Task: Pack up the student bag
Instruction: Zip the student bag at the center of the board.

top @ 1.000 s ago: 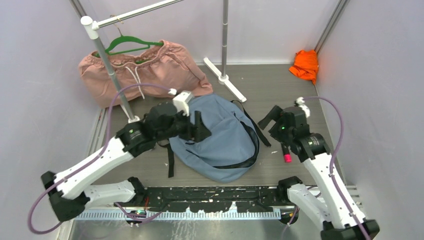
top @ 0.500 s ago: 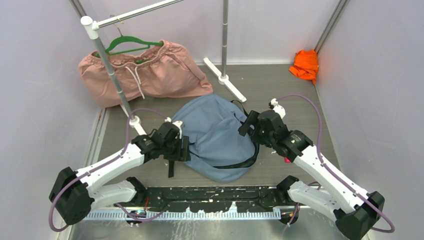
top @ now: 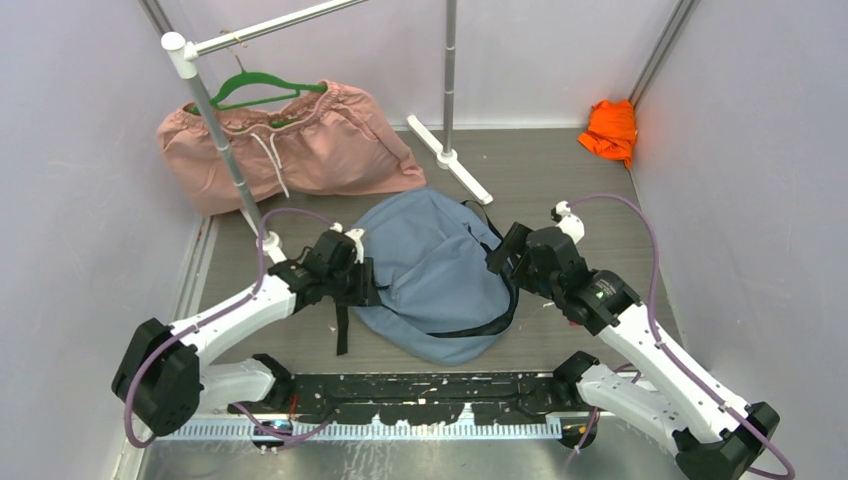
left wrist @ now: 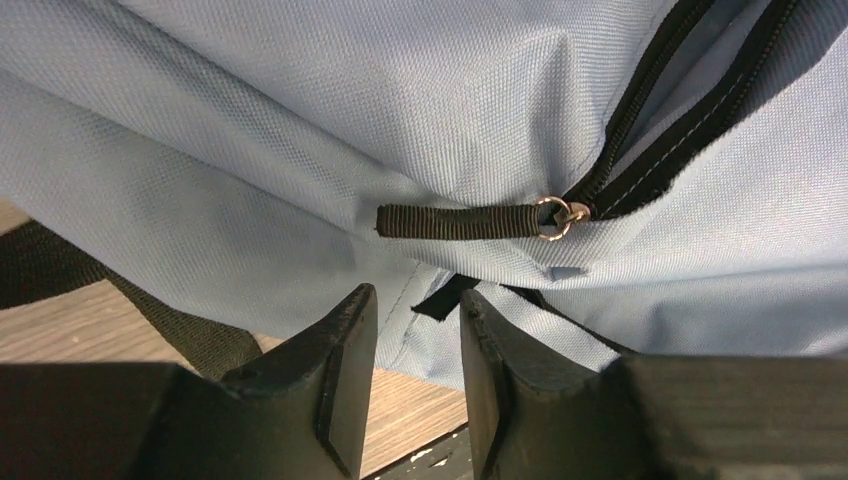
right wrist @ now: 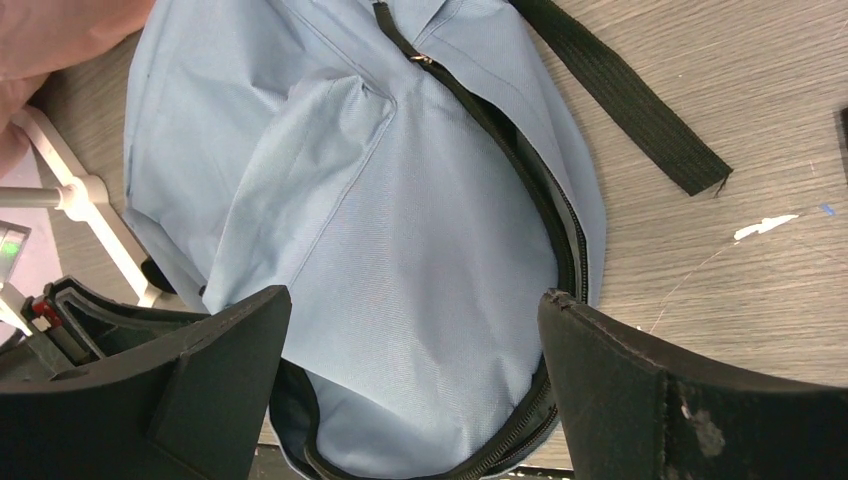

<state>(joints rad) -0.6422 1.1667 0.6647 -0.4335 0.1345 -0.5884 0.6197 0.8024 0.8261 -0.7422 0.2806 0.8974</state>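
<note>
The student bag point(top: 440, 270) is a dusty-blue backpack lying flat in the middle of the table, its black zipper partly open along the near right edge. My left gripper point(top: 366, 285) is low at the bag's left edge. In the left wrist view its jaws point(left wrist: 415, 305) stand a narrow gap apart with nothing between them, just below the black zipper pull point(left wrist: 455, 221) and its ring. My right gripper point(top: 505, 255) is at the bag's right edge. Its jaws point(right wrist: 412, 298) are wide open over the blue fabric point(right wrist: 400, 230) and the open zipper point(right wrist: 550, 240).
A pink drawstring garment point(top: 300, 150) on a green hanger lies at the back left by the rack pole point(top: 215, 130). The rack's white foot point(top: 450, 160) is behind the bag. An orange cloth point(top: 610, 130) sits in the back right corner. A black strap point(top: 342, 325) trails from the bag's left.
My left arm has dropped from above the bag to its left edge. My right arm has moved left to the bag's right edge. The bag has not shifted.
</note>
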